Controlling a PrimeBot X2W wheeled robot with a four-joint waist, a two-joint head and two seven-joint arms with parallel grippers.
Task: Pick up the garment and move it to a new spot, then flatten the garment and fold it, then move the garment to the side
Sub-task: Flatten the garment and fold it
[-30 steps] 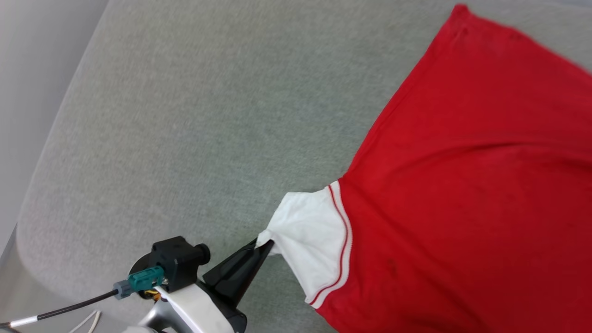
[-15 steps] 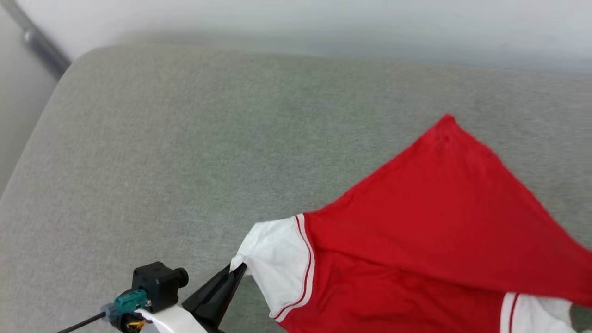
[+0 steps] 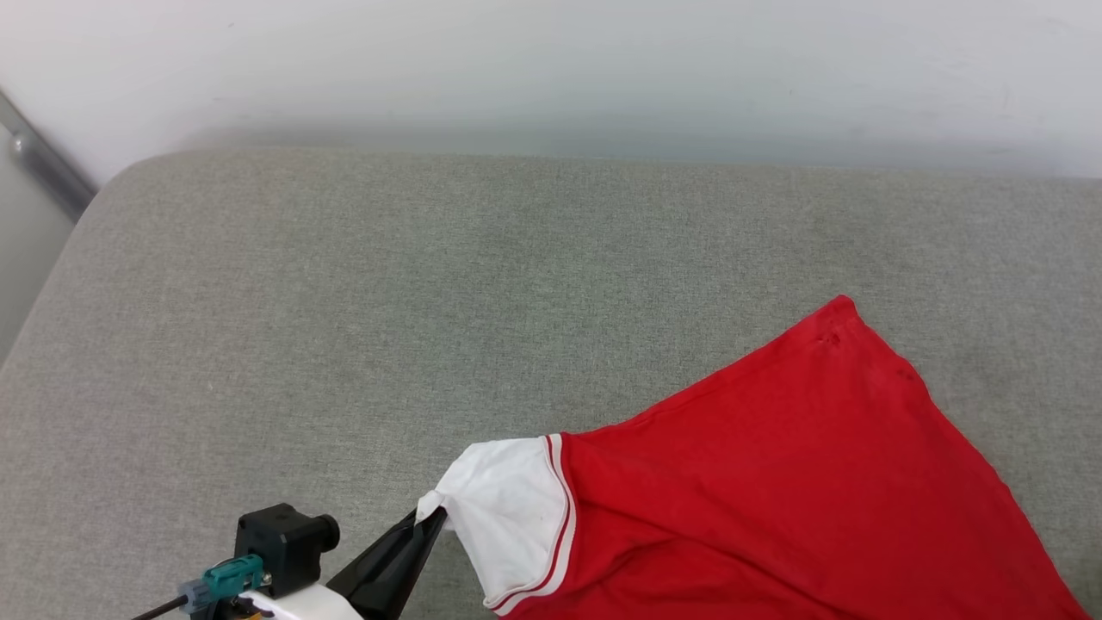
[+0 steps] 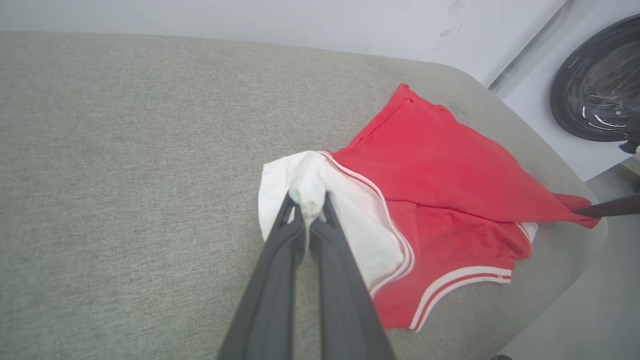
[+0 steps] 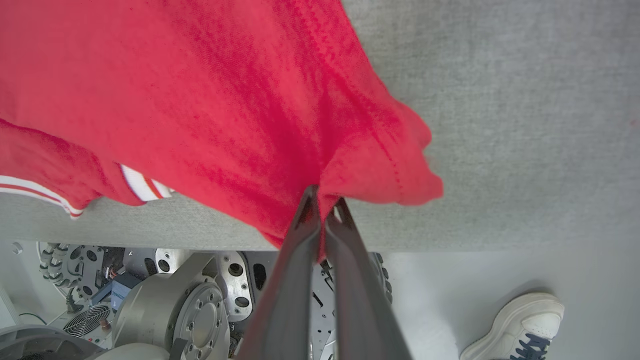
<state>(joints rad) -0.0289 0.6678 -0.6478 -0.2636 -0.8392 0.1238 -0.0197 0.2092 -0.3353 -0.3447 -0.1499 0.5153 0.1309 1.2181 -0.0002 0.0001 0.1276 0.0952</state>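
The garment (image 3: 775, 482) is a red shirt with white sleeves and red-and-white striped trim, lying partly doubled over on the grey cushion. My left gripper (image 3: 433, 517) is shut on the bunched edge of one white sleeve (image 3: 508, 508). In the left wrist view that sleeve (image 4: 350, 215) is pinched between the fingertips of the left gripper (image 4: 308, 204). My right gripper (image 5: 326, 197) is shut on a red corner of the garment (image 5: 200, 90) at the cushion's near edge. Its dark finger (image 4: 607, 206) holds the stretched corner in the left wrist view. Any printed characters are hidden.
The grey upholstered surface (image 3: 344, 301) stretches wide to the left and back, ending at a white wall (image 3: 551, 69). A washing machine door (image 4: 600, 85) stands beyond its right end. Below the near edge are my wheeled base (image 5: 175, 300) and a person's white shoe (image 5: 515, 325).
The head camera has swung up, bringing the wall into view. Both the sleeve and my left gripper stay together. The second white sleeve seen at the lower right is gone from the picture.
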